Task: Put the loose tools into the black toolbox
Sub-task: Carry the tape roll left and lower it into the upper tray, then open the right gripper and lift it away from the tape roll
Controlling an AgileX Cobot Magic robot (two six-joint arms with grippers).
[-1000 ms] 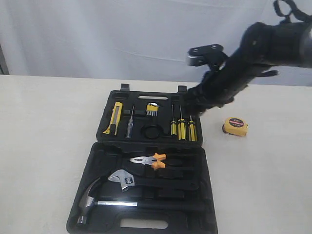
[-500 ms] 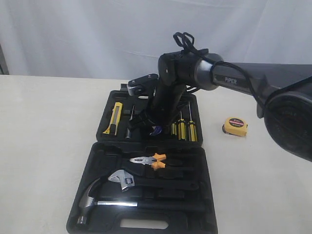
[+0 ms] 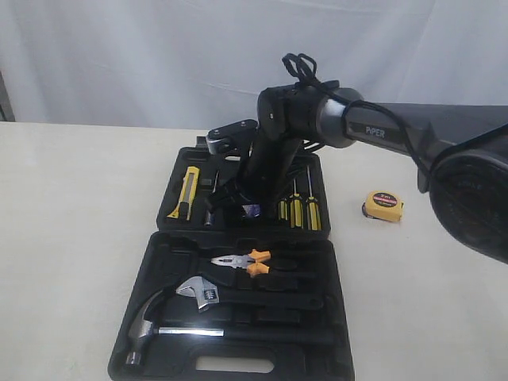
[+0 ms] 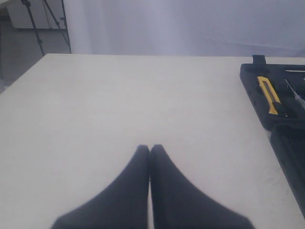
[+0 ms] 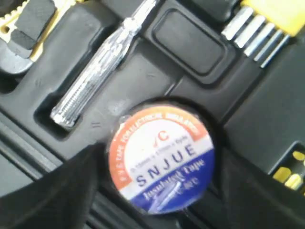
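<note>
Straddling the dark tape roll (image 5: 161,160), which lies in the black toolbox (image 3: 327,349), the right hand (image 3: 236,203) has fingers (image 5: 57,191) either side; whether they clamp it cannot be told. Rising with a finger touching could drag the roll out of its slot.

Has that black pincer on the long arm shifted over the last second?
Yes. The right pincer swung left across the screwdrivers and now sits to their left, over the tape roll.
</note>
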